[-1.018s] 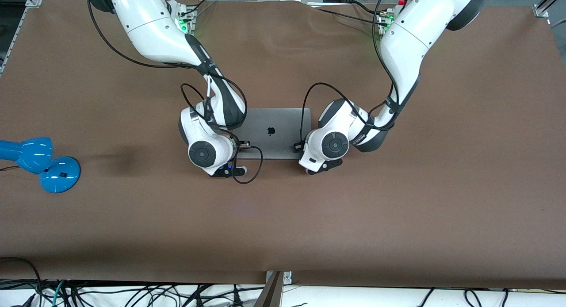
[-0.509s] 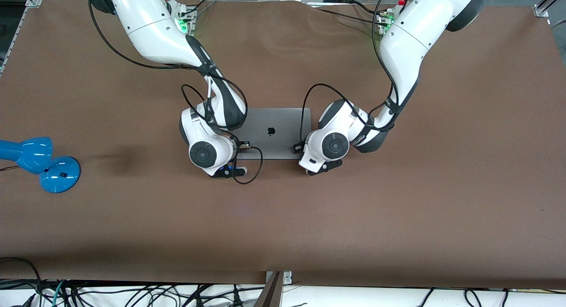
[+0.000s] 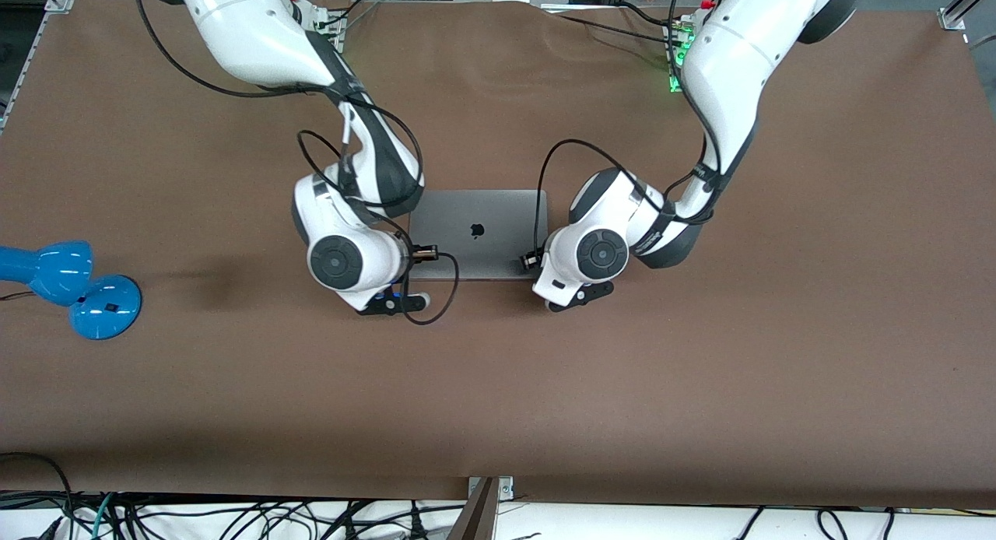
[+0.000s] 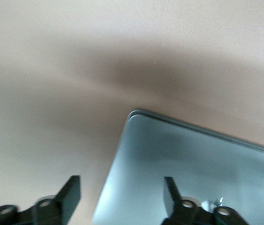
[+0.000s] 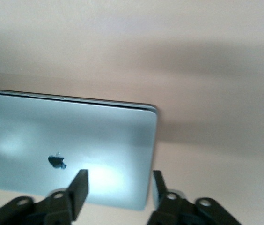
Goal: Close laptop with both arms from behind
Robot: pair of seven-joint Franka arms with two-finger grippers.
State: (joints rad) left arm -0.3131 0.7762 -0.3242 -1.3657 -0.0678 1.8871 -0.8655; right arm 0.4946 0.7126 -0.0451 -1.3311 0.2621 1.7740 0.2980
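laptop [image 3: 476,233] lid flat, looks closed | left hand [image 4: 121,197], right hand [image 5: 118,194] open, empty, over its corners | lift both straight up, evenly

The laptop [image 3: 476,233] lies shut and flat on the brown table [image 3: 700,369], its grey lid up with the dark logo showing. Both white arms reach down from the top of the table and bend toward it. The right arm's wrist [image 3: 342,264] sits over the laptop's corner toward the right arm's end, the left arm's wrist [image 3: 591,256] over the corner toward the left arm's end. Each wrist hides its gripper. A blue lamp [image 3: 74,287] stands near the table edge at the right arm's end, well apart from the laptop
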